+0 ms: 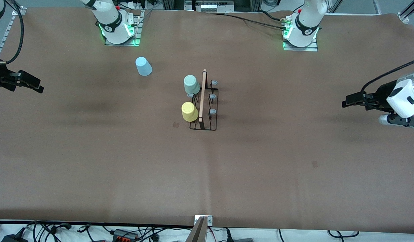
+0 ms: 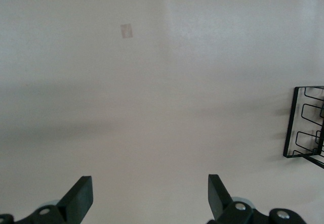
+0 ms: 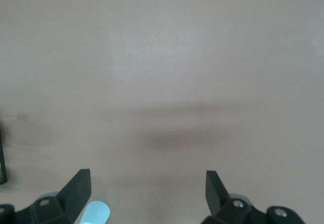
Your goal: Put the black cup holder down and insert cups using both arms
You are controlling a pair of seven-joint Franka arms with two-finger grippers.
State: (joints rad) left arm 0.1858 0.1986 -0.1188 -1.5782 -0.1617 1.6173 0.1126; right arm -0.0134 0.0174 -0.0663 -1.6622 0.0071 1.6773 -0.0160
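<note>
Black cup holder [image 1: 204,104] with pale green cup [image 1: 191,84] and yellow cup [image 1: 189,111] mid-table, well apart from both empty grippers, left gripper [image 1: 348,102] and right gripper [image 1: 37,86] with fingers apart; light blue cup [image 1: 143,66] loose.

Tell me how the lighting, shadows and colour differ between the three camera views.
Front view: even light, brown table with soft dark smudges of shadow, green glow at both arm bases. Left wrist view: washed out, the table looks almost white, with a faint shadow band above the open left gripper. Right wrist view: also pale, a darker shadow streak above the open right gripper.
</note>
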